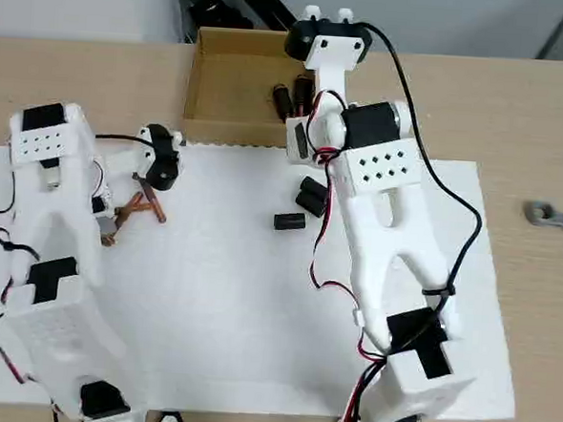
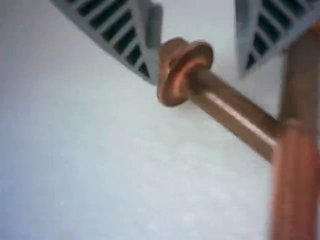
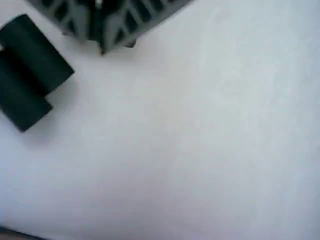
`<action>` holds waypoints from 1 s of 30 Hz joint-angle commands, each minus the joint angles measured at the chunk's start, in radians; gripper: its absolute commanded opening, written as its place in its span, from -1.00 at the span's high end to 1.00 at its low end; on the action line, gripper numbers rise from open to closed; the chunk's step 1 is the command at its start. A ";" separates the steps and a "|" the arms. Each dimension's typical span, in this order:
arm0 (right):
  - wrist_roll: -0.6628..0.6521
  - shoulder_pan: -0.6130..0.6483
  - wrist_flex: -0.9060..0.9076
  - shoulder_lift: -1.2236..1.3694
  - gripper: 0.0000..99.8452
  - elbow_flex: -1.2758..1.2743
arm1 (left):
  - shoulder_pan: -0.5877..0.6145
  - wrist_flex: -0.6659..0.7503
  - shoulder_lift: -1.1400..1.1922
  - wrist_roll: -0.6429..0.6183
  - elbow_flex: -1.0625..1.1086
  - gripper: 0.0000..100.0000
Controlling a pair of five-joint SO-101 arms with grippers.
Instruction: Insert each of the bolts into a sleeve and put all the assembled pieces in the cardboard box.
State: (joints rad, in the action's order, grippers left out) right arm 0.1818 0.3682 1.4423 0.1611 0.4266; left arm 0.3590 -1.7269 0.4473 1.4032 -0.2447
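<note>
Bolts (image 1: 140,205), copper-coloured, lie crossed on the white paper (image 1: 209,302) right under the left pincer (image 2: 197,72). Its jaws stand apart, and the flanged head of one bolt (image 2: 182,70) sits between them, close to one finger (image 2: 125,35). The right pincer (image 3: 102,42) is clenched on nothing above the paper, with two black sleeves (image 3: 27,70) lying side by side just beside its tip. Beyond it, the cardboard box (image 1: 205,82) holds some dark pieces (image 1: 288,99).

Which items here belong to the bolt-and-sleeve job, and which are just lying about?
Job: copper bolts; black sleeves on the white sheet; cardboard box; dark pieces inside it.
Lying about: grey metal part, far right.
</note>
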 commanded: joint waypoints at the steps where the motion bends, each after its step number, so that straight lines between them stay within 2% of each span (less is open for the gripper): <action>1: 0.012 0.004 0.007 -0.062 0.99 0.040 | -0.003 -0.020 -0.012 -0.008 -0.001 0.80; 5: 0.012 0.004 0.007 -0.062 0.99 0.040 | 0.003 -0.002 -0.018 -0.120 -0.018 0.81; 8: 0.012 0.004 0.007 -0.062 0.99 0.040 | 0.003 0.035 -0.021 -0.368 -0.050 0.81; 16: 0.012 0.012 0.005 -0.054 0.99 0.040 | 0.002 0.080 -0.021 -1.413 -0.234 0.81; 23: 0.012 0.013 0.007 -0.054 0.99 0.040 | 0.002 0.020 -0.012 -2.308 -0.236 0.81; 24: 0.012 0.013 0.007 -0.054 0.99 0.040 | 0.003 0.000 -0.012 -2.387 -0.228 0.81; 26: 0.012 0.015 0.007 -0.054 0.99 0.040 | 0.002 -0.028 -0.011 -2.466 -0.222 0.80; 30: 0.012 0.015 0.007 -0.054 0.99 0.040 | 0.002 -0.018 -0.009 -2.475 -0.193 0.80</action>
State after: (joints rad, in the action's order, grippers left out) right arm 0.1818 0.3759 1.4423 0.1611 0.4266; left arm 0.3590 -1.7238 0.4473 -1.0303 -0.4365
